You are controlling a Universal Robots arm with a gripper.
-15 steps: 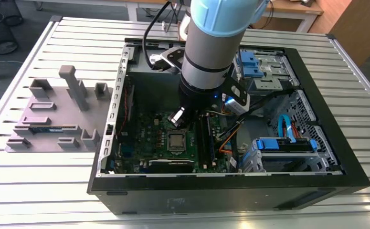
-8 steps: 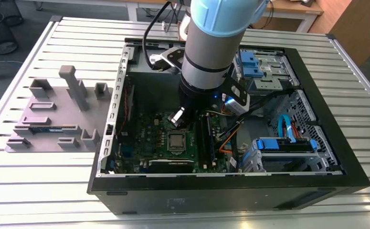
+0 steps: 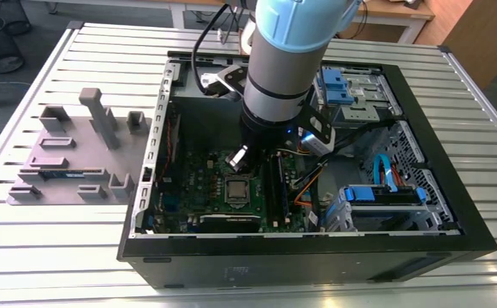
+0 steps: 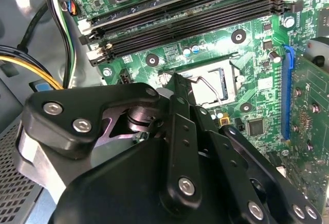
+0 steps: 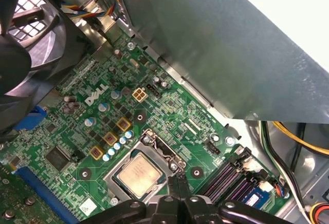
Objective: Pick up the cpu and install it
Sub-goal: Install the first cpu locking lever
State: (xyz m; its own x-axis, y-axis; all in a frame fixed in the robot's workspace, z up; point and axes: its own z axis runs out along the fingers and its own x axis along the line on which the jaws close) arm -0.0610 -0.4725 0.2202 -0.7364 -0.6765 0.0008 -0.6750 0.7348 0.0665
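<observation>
Your black gripper [image 5: 177,190], fingers together and seemingly empty, hovers beside the small square silvery cpu [image 5: 138,171] seated in the green motherboard's [image 5: 77,131] metal-framed socket [image 5: 154,152]; black memory slots [image 4: 180,18] flank it.

One arm [image 3: 278,70] with one end effector [image 3: 240,160] reaches into one open computer case [image 3: 453,192] on one slatted bench [image 3: 60,256]. Inside lies one green board [image 5: 82,142] carrying one cpu [image 5: 138,172] in its socket. Four long black memory slots [image 4: 190,13] run side by side. One grey fixture tray [image 3: 64,167] sits beside the case.
</observation>
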